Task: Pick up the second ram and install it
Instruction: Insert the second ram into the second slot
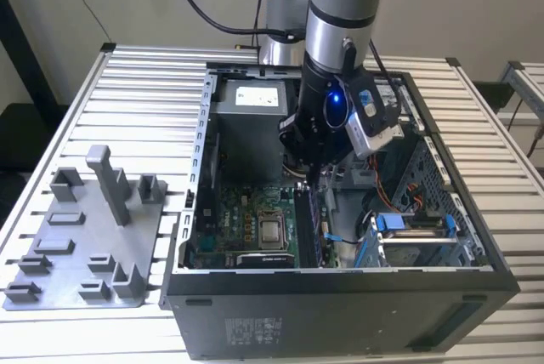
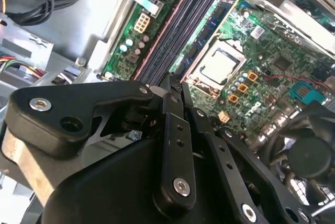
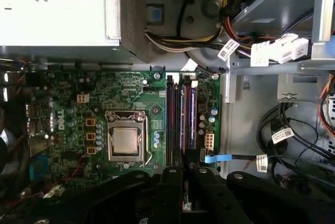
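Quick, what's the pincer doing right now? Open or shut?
Pincer: shut, just over the memory slots, with nothing seen between its tips.

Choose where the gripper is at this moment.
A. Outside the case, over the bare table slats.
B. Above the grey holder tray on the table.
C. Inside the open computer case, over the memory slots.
C: in the exterior view the gripper hangs inside the open computer case, and the first wrist view shows it over the memory slots. The grey holder tray lies apart from it.

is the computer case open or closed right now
Open: the computer case has no side panel on, leaving the motherboard exposed.
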Controlling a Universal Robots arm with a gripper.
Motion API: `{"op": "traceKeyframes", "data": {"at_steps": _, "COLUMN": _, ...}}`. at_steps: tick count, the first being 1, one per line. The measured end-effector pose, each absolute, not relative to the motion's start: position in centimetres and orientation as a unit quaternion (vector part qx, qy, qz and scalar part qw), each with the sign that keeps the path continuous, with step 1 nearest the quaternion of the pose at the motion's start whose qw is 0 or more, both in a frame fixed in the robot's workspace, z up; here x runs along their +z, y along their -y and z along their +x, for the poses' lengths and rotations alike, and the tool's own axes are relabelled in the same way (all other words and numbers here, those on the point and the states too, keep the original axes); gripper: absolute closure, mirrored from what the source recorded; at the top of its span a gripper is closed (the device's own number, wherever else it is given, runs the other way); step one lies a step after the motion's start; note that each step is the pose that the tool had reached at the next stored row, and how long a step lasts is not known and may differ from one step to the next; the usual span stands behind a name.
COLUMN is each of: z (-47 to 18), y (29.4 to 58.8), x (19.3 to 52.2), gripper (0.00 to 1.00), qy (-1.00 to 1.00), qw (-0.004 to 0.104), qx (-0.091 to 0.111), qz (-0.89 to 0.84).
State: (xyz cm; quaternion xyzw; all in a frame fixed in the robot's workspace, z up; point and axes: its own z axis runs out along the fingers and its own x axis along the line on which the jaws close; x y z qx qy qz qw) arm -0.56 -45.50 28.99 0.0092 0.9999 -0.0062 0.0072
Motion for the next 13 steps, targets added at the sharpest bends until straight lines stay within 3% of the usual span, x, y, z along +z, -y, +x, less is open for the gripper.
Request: {"op": "traceKeyframes", "data": {"at_steps": 13, "z": -0.6, "y": 45.5, "x": 27.6, "gripper": 0.86, "qy": -1.000, "qw": 0.007, "qx": -0.006, "qz": 0.010}}
